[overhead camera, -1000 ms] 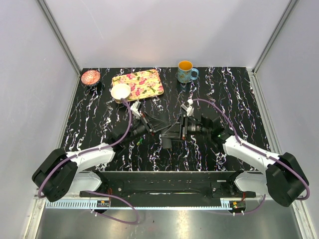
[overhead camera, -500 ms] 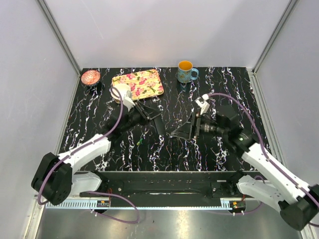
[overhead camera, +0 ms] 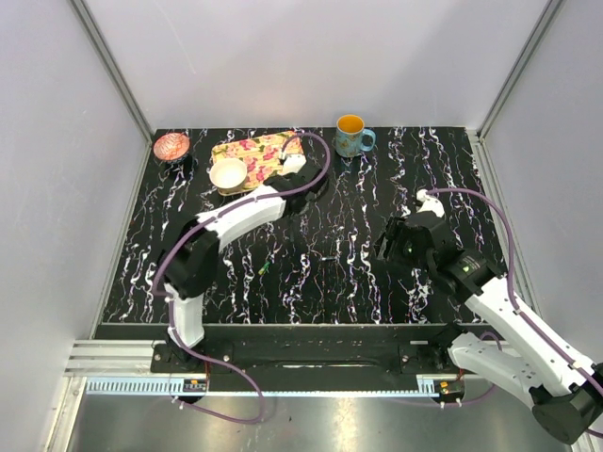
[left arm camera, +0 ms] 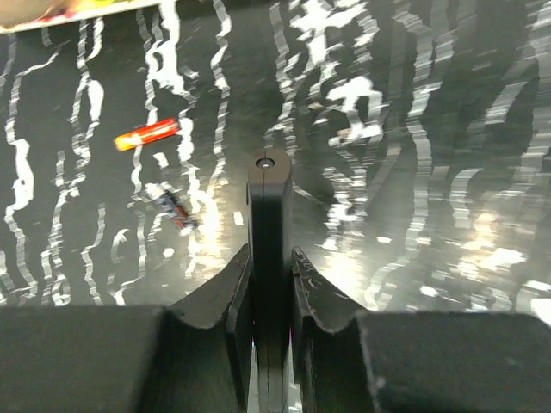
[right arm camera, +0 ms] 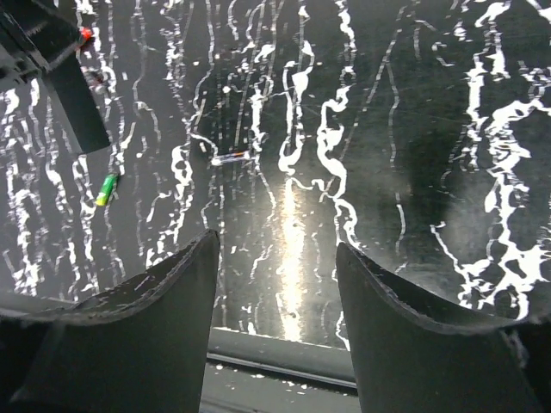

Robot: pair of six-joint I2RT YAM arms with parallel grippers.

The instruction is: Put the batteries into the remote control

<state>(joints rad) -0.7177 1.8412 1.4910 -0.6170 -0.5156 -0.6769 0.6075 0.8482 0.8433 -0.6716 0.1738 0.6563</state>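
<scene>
Remote control [left arm camera: 269, 225], a slim black bar, was clamped edge-on between the two fingers of the left pincer [left arm camera: 269, 262], its far end pointing away from the wrist camera and held above the black table [overhead camera: 330, 282] with its white veins. The left pincer was closed tight on the bar's two flat sides. On the table beyond it, to the left in the left wrist view, lay a red-and-yellow battery [left arm camera: 146, 134], and nearer, well apart from that one, a darker battery [left arm camera: 172, 205] with a red tip. The left arm reached far forward, its wrist beside the near right corner of a flowered tray [overhead camera: 268, 151]. A white bowl [overhead camera: 228, 173] sat at the tray's near left corner, a pink bowl [overhead camera: 171, 146] stood in the far left corner of the table, and a blue mug [overhead camera: 351, 135] stood at the far edge. The right pincer [right arm camera: 275, 245] hung over the right half of the table, its fingers spread wide with nothing between them. Below it a green battery [right arm camera: 106, 188] lay on the table, and another thin battery [right arm camera: 231, 158], its colour unclear, lay further off. In the overhead view the green battery sat near the middle of the table, toward the arms.
</scene>
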